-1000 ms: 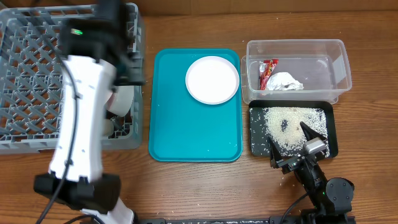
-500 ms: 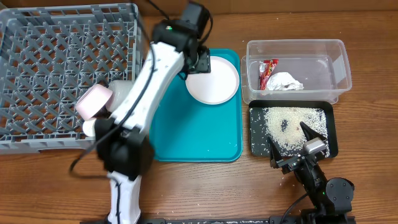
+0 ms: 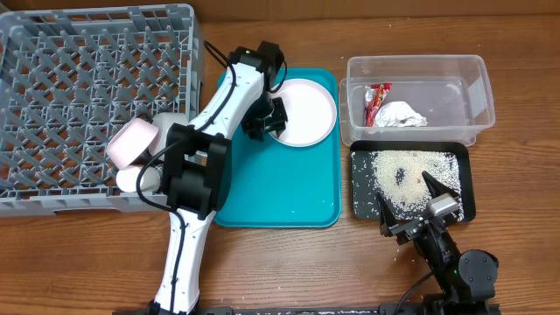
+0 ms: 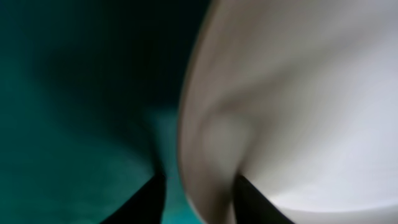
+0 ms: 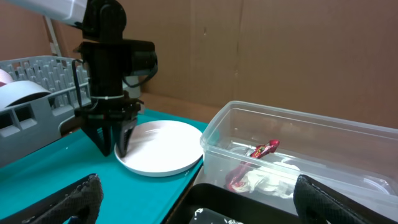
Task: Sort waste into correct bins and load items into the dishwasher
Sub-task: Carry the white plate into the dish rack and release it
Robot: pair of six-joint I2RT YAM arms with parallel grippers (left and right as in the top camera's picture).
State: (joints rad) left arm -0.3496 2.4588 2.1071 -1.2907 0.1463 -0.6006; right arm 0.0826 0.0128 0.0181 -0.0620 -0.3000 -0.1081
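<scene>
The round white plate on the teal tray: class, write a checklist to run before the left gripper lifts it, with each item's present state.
1. Round white plate has its rim between the left gripper fingers: ok.
2. Jaws shut on the rim: not ok, open.
3. Plate free of food: ok.
4. Large grey lattice dish rack has bare grid: ok.
5. Right gripper out of the way, by the shallow black tray: ok.
6. Grip will hold: cannot tell.
</scene>
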